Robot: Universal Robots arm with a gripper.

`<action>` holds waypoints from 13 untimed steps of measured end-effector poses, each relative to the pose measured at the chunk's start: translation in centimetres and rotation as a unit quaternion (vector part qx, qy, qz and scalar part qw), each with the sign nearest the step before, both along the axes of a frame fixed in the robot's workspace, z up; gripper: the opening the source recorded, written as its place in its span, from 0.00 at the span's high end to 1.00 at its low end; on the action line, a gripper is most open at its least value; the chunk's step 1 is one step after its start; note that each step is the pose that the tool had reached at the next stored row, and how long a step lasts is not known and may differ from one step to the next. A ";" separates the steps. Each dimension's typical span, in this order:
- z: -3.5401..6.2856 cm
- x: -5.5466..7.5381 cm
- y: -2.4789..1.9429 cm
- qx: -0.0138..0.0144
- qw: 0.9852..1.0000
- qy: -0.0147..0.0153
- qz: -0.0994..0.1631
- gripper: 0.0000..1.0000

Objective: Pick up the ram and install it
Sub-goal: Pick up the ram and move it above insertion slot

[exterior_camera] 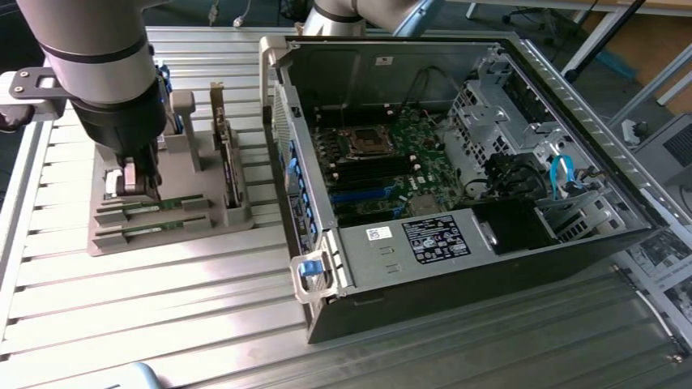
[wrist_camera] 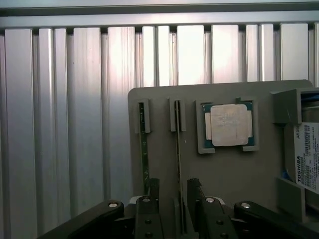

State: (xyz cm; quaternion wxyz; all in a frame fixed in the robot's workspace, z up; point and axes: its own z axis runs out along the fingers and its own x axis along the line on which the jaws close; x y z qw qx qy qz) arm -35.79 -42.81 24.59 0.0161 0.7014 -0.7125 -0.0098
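Note:
Two green ram sticks stand on edge in slots of a grey holder (exterior_camera: 108,243). One ram stick (wrist_camera: 178,149) runs straight between my two fingers (wrist_camera: 152,191), with a gap on each side. A second ram stick (wrist_camera: 144,144) lies parallel just outside them. In the exterior view my gripper (exterior_camera: 135,188) hangs low over the ram stick (exterior_camera: 162,207) that lies farther from the holder's front edge, and the other stick (exterior_camera: 157,229) sits just in front of it. My gripper (wrist_camera: 173,193) is open and holds nothing.
A square silver processor (wrist_camera: 228,124) and a labelled hard drive (wrist_camera: 306,154) share the holder. An upright expansion card (exterior_camera: 227,170) stands beside the slots. The open computer case (exterior_camera: 324,267) with its motherboard (exterior_camera: 390,162) lies on the exterior view's right, on a ribbed metal table (exterior_camera: 151,324).

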 end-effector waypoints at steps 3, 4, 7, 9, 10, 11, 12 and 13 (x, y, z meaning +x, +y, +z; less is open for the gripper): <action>-0.10 0.0 -0.25 0.000 1.000 0.000 0.000 0.64; -0.13 0.0 -0.32 0.000 1.000 0.000 0.000 0.64; -0.26 0.0 -0.54 0.000 1.000 0.000 0.000 0.64; -0.37 0.0 -0.65 0.000 1.000 0.000 0.000 0.64; -0.44 0.0 -0.70 0.000 1.000 0.000 0.000 0.64; -0.50 0.0 -0.76 0.000 1.000 0.000 0.000 0.64; -0.57 0.0 -0.80 0.000 1.000 0.000 0.000 0.64; -0.64 0.0 -0.86 0.000 1.000 0.000 0.000 0.64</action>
